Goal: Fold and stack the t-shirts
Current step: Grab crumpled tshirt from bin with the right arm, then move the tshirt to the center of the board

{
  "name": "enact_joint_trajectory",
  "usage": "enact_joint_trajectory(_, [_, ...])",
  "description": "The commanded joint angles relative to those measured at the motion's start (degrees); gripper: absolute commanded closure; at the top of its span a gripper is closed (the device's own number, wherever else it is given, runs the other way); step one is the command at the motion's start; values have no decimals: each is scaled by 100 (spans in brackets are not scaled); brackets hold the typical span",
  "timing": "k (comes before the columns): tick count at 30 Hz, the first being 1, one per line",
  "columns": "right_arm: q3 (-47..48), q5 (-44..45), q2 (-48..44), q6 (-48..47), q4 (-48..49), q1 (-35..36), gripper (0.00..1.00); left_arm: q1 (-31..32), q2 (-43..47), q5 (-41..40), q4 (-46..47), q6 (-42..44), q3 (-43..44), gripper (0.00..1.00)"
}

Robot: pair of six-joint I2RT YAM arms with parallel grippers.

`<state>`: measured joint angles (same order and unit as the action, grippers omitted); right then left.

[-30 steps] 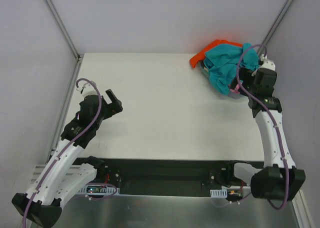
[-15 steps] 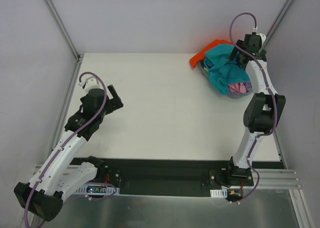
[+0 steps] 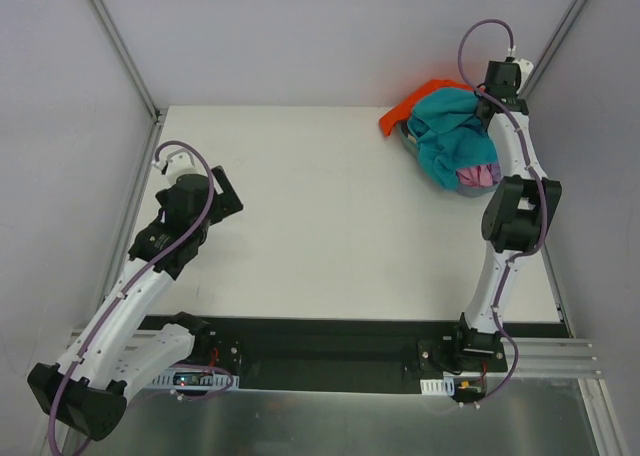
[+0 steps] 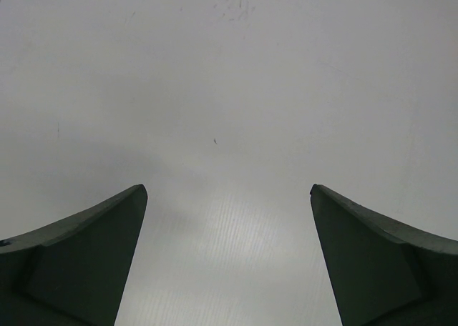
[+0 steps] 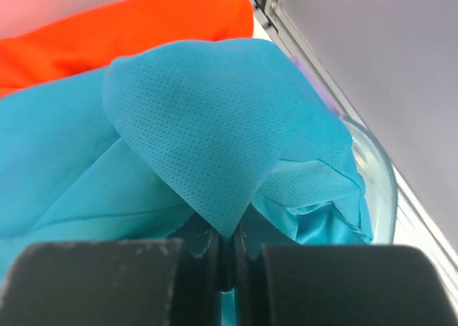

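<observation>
Pinching a raised fold of the teal shirt (image 5: 193,126) in the right gripper (image 5: 227,244), jaws pressing together on the thin mesh cloth, with the fold peaking just above the fingertips. Gripping there, by judgement, for its being the topmost layer and the easiest ridge to catch without dragging the other shirts along.

Lying at about one o'clock on the table (image 3: 320,226), in the far corner: teal draping over the basin (image 5: 376,169) and spilling toward six o'clock, covering most of the heap. Peeking out at eleven o'clock of the teal, the orange shirt (image 3: 425,91), hanging past the rim. Showing at five o'clock of the pile, a patch of pink or lavender cloth (image 3: 478,176), lying underneath and so out of reach for now.

Reaching in from the pile's one o'clock side, probably for lifting the cloth up and drawing it toward the open middle of the table.

Hovering at about nine o'clock, the left gripper (image 4: 227,190), fingers spreading wide and holding nothing, pointing down at bare table. Waiting there, presumably, for taking a second corner during spreading. Folding and stacking not yet beginning.
</observation>
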<state>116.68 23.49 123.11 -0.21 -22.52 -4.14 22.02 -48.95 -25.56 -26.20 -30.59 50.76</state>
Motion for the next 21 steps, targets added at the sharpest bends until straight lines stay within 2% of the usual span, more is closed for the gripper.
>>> enact_joint_trajectory(1, [145, -492, -1382, -303, 301, 10, 99, -31, -132, -29, 27, 114, 285, 0])
enact_joint_trajectory(7, [-365, -960, -2922, -945, 249, 650, 99, -31, -229, 341, 27, 80, 312, 1])
enact_joint_trajectory(8, [-383, -986, -3281, -1259, 196, 817, 99, -31, -220, 437, 27, 71, 311, 1])
enact_joint_trajectory(11, [-427, -1380, -3749, -1438, -41, 1615, 99, -31, -159, 604, 27, 36, 233, 1])
enact_joint_trajectory(16, [-682, -3390, -4523, -763, -51, 2180, 99, -31, 262, 842, 27, -61, -74, 1])
enact_joint_trajectory(21, [-515, -4676, -4673, -323, 449, 2909, 99, -31, 1060, 1018, -8, -122, -435, 1])
